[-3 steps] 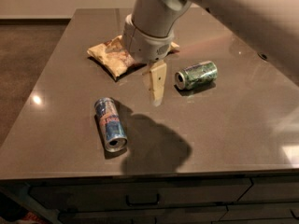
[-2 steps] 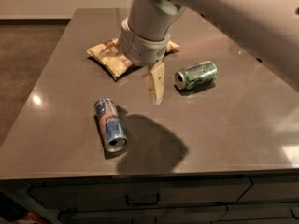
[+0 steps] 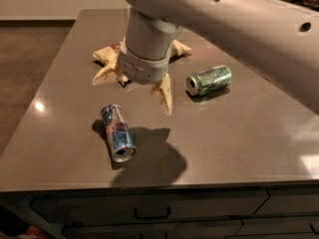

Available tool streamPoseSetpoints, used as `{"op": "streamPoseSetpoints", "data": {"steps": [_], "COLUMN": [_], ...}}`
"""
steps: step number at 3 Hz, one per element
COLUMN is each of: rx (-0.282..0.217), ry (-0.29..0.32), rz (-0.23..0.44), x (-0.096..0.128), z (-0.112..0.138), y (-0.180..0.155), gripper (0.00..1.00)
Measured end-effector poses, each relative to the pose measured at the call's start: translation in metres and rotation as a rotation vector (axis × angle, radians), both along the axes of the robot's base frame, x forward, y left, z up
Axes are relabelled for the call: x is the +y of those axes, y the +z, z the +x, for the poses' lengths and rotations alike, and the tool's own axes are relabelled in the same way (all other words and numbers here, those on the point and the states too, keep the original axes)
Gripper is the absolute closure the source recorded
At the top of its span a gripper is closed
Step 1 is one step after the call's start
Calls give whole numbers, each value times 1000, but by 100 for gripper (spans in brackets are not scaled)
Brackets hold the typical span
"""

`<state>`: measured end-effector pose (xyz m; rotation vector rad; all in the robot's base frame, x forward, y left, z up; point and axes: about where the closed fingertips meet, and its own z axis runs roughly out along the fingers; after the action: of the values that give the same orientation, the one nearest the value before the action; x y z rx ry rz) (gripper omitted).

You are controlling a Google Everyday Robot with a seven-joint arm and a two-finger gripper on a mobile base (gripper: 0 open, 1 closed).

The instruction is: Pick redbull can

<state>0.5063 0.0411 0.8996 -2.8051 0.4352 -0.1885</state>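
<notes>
The redbull can (image 3: 117, 132) lies on its side on the grey table (image 3: 239, 133), near the front left, its open silver end facing the front edge. My gripper (image 3: 131, 95) hangs above the table just behind and slightly right of the can, apart from it. It is open and empty, one cream finger (image 3: 163, 94) pointing down to the right and the other (image 3: 103, 74) out to the left. The big white arm crosses the top of the view.
A green patterned can (image 3: 209, 79) lies on its side to the right of the gripper. A tan snack bag (image 3: 105, 55) sits behind the gripper, mostly hidden by the wrist. The table's front edge runs above dark drawers (image 3: 149, 210).
The gripper has moved left and down toward the redbull can, and now covers most of the snack bag. Neither can has moved.
</notes>
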Motion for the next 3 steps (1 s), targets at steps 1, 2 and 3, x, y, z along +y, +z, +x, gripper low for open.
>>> {"op": "streamPoseSetpoints", "data": {"steps": [1,2,3], "rx": [-1,9,24], "ry": [100,189,269], "rz": [-87,-170,-230], "x": [4,7,10], "z": [-11,-27,-45], "y": [-10,-17,-22], "gripper": [0,0,0]}}
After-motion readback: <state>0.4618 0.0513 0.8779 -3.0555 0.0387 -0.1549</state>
